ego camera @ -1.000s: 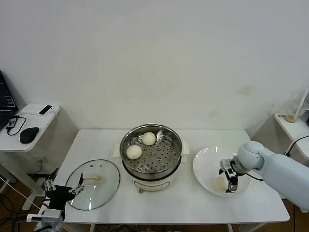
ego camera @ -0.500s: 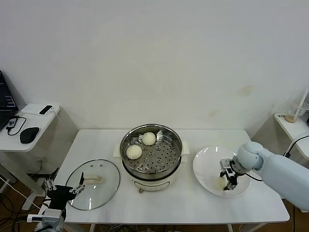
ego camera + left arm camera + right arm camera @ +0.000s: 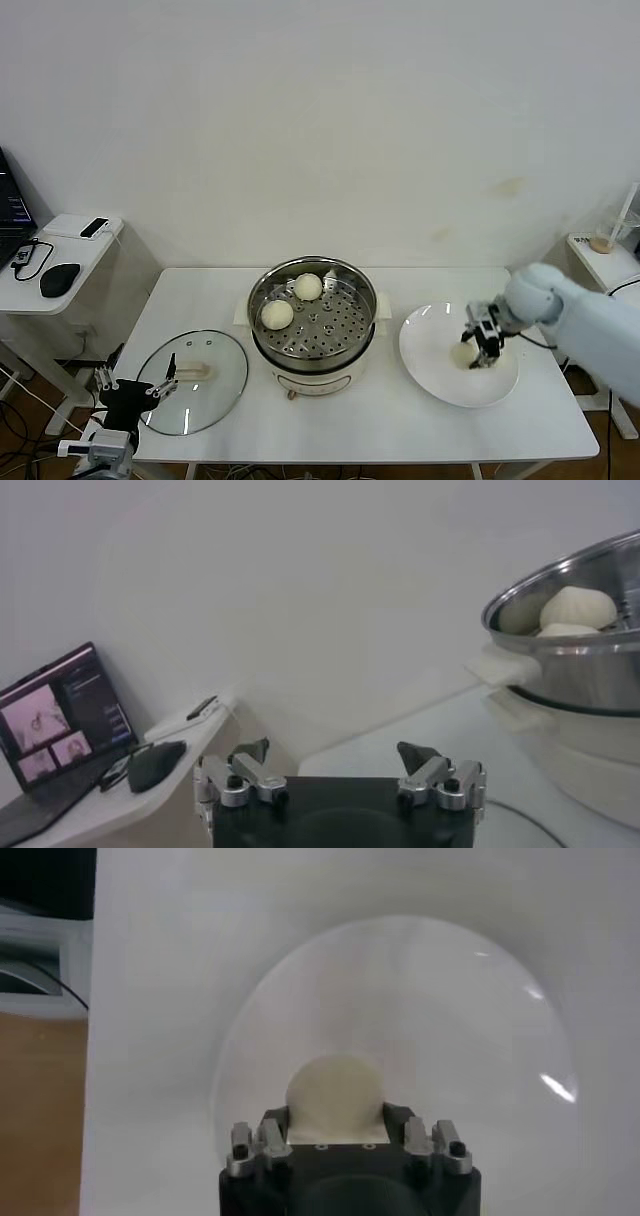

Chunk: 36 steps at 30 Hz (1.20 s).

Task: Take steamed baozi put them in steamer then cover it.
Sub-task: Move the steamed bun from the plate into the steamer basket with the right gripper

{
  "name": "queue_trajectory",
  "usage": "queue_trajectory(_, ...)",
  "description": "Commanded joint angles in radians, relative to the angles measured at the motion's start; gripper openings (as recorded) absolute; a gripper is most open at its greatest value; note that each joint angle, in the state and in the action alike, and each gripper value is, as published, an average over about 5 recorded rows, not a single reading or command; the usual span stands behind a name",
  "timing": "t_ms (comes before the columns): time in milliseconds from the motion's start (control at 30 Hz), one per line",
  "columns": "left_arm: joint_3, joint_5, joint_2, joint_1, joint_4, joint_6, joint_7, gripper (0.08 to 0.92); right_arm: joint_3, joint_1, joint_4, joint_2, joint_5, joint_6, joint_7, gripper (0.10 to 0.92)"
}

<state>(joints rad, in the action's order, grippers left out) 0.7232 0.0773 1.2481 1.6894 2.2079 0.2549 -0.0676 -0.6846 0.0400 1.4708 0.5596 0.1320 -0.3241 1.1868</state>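
The steamer stands at the table's middle with two baozi on its perforated tray; the pot and both buns also show in the left wrist view. My right gripper is shut on a third baozi and holds it just over the white plate. In the right wrist view the bun sits between the fingers of the gripper above the plate. The cover lies flat to the steamer's left. My left gripper is open and parked by it, also in its own view. No fourth bun shows.
A side table with a mouse and phone stands at far left; a laptop sits on it. Another small shelf is at far right. The wall runs close behind the table.
My right gripper has risen from the plate's front part with the baozi in it and moved a little toward the back. The left arm has not moved.
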Motion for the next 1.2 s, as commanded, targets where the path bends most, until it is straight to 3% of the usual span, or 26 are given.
queue_trajectory(33,-0.001,-0.003,-0.002,0.001,0.003,-0.001,0.000,0.823,-0.144,-0.400,-0.007,0.063,-0.120,0.006,0.034,0.597)
queue_trajectory(367,0.004,-0.006,0.001,0.000,0.003,-0.003,-0.001,0.823,-0.289,-0.607,0.019,0.291,-0.231,-0.008,-0.004,0.602)
queue_trajectory(633,0.034,-0.007,0.007,0.013,0.001,-0.008,-0.002,0.823,-0.354,-0.581,0.041,0.443,-0.311,0.042,-0.093,0.602)
queue_trajectory(867,0.055,-0.006,0.021,0.023,0.010,-0.010,-0.005,0.823,-0.439,-0.513,0.023,0.530,-0.271,0.129,-0.173,0.602)
queue_trajectory(1200,0.082,-0.014,0.029,0.032,0.023,-0.010,-0.005,0.823,-0.548,-0.487,0.003,0.567,-0.193,0.340,-0.175,0.602)
